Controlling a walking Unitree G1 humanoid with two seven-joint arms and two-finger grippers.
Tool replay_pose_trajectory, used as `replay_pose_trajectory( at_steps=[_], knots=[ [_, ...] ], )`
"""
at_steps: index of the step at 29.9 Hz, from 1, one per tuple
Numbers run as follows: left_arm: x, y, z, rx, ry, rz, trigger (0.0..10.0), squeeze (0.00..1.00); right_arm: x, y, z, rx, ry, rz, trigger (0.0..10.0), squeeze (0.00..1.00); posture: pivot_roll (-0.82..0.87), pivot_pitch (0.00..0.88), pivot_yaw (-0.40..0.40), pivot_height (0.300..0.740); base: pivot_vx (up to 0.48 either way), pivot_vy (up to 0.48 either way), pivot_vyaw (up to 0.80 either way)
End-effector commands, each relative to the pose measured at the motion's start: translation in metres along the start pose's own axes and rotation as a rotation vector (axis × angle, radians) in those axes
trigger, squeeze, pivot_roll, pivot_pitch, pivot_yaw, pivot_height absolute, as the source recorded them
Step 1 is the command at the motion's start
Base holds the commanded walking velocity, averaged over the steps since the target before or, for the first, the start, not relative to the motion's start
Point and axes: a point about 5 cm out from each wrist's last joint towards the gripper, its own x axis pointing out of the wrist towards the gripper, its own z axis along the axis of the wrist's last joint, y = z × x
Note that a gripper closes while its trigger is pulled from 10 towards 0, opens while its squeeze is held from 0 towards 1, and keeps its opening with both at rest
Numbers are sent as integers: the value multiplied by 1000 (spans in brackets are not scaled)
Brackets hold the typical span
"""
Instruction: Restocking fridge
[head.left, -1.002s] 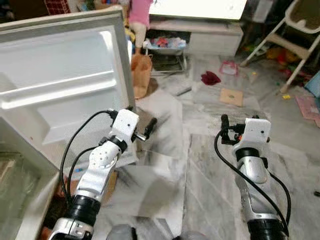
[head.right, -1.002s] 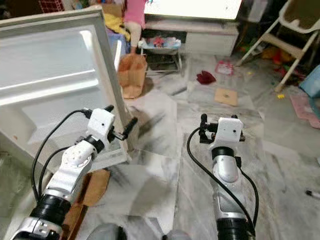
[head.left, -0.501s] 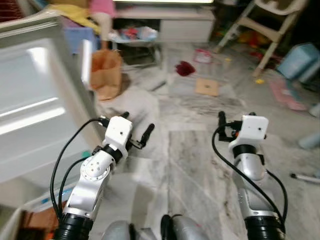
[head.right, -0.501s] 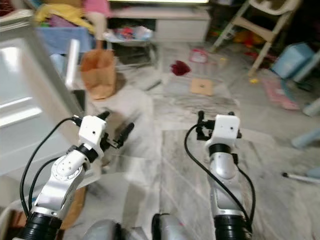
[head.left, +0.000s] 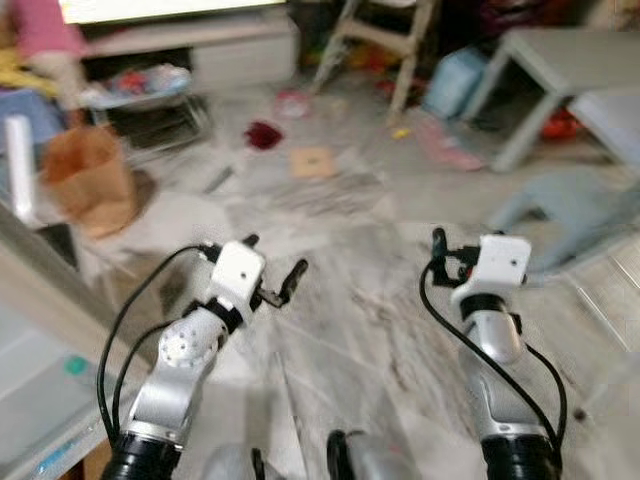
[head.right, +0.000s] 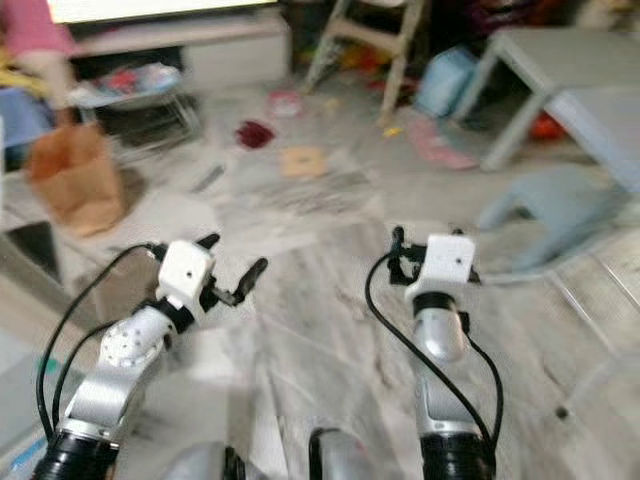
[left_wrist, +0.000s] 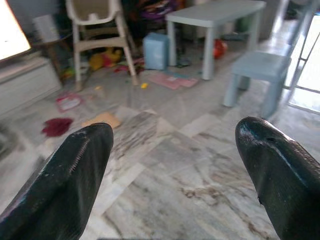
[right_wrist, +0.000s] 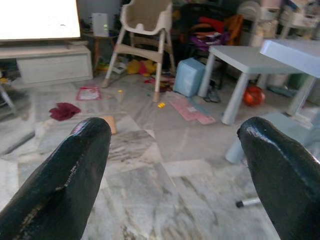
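Observation:
The white fridge door (head.left: 35, 385) shows as a blurred edge at the lower left. Both arms are raised over the marble floor (head.left: 370, 300) with nothing in them. My left gripper (head.left: 272, 258) is open, and between its black fingertips (left_wrist: 80, 165) lies bare floor. My right gripper (right_wrist: 175, 130) is open too, its fingers wide apart and facing the room. A brown paper bag (head.left: 90, 180) stands on the floor to the left, ahead of the left arm.
Low grey table (head.left: 560, 50) at the far right, with a pale blue small chair (head.left: 570, 215) in front of it. A high chair (head.left: 385, 30), a TV cabinet (head.left: 200, 50), a red cloth (head.left: 262, 133) and a cardboard piece (head.left: 312, 160) lie ahead. A person in pink (head.left: 40, 30) stands far left.
The camera has swung to the right: the fridge door has slid off to the left edge and the table and chair have come into view. Both arms keep the same pose.

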Motion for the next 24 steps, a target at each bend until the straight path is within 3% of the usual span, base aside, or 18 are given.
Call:
replay_pose_trajectory(
  at_steps=[1,15,24],
  knots=[
    [3,-1,1,17,-5,-12,10000,0,1,-4,1,-3,-4,-10,10000,0,3,88,-12,740,0,-480,-800],
    [12,9,9,81,-65,48,10000,0,4,-1,3,0,-20,1,10000,0,-4,74,-17,740,34,-462,-758],
    [16,23,8,37,-71,99,10000,0,-1,-3,6,-11,-44,10,10000,0,-20,67,-11,740,410,-105,0]
  ],
)
